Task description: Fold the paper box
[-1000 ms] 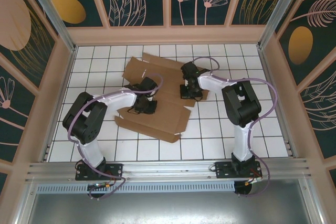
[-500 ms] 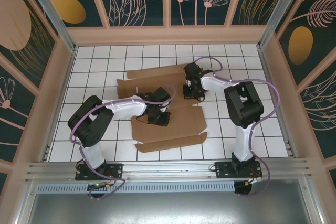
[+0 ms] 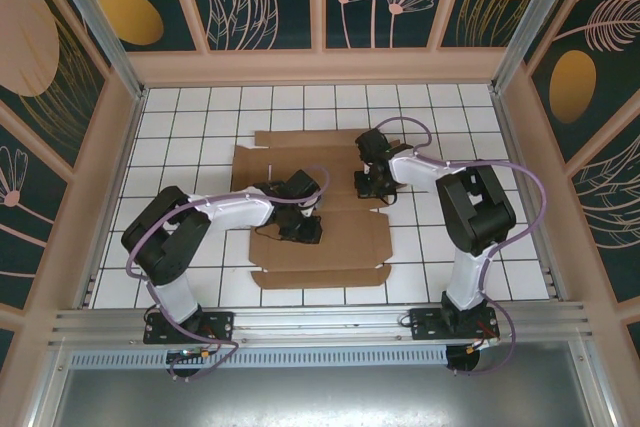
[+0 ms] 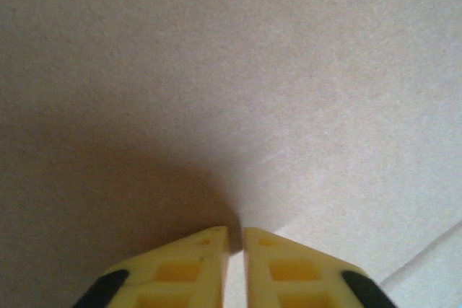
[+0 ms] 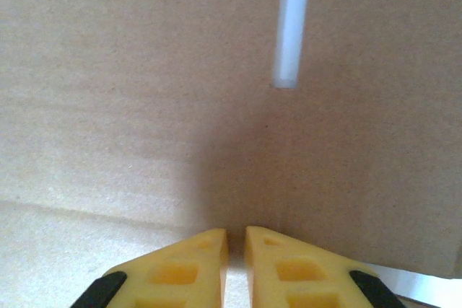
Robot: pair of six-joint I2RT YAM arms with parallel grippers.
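Observation:
The paper box lies flat on the white tiled table as a brown die-cut sheet, its flaps spread and its long sides across the table. My left gripper points down onto the sheet's near middle. In the left wrist view the yellow fingertips stand a narrow slit apart against the cardboard, nothing between them. My right gripper is at the sheet's right edge. In the right wrist view its tips are also slightly parted, facing the cardboard below a cut slot.
Walls with patterned panels enclose the table on three sides. An aluminium rail runs along the near edge by the arm bases. Bare tiles lie left, right and behind the sheet.
The sheet has swung from a skewed, partly raised pose to lie flat and square on the table. My left gripper moved with it, my right only a little, and their jaws have parted slightly.

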